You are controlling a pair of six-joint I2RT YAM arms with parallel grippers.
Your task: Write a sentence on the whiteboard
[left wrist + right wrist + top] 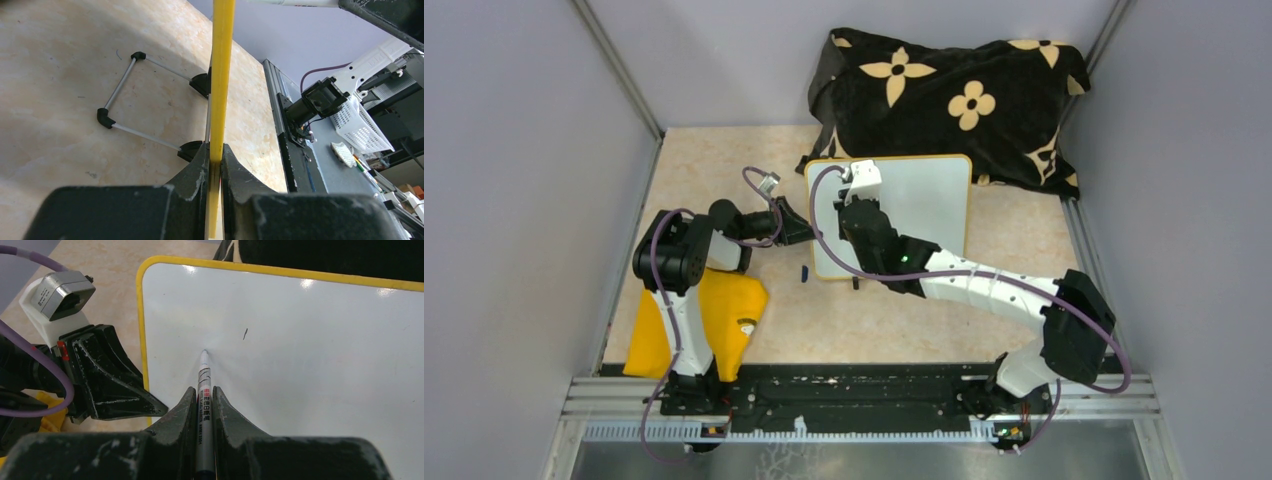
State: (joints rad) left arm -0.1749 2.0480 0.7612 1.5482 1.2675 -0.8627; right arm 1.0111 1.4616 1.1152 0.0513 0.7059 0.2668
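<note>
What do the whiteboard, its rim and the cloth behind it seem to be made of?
The whiteboard: smooth, glossy coated panel, since light glints on it. Its yellow rim: probably plastic, uncertain. The black flowered cloth: soft matte fabric, judging by its folds.

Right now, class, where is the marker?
In the right wrist view, the marker sits clamped in the right gripper, its tip at the whiteboard near the board's left edge, left of a small dark stroke.
</note>
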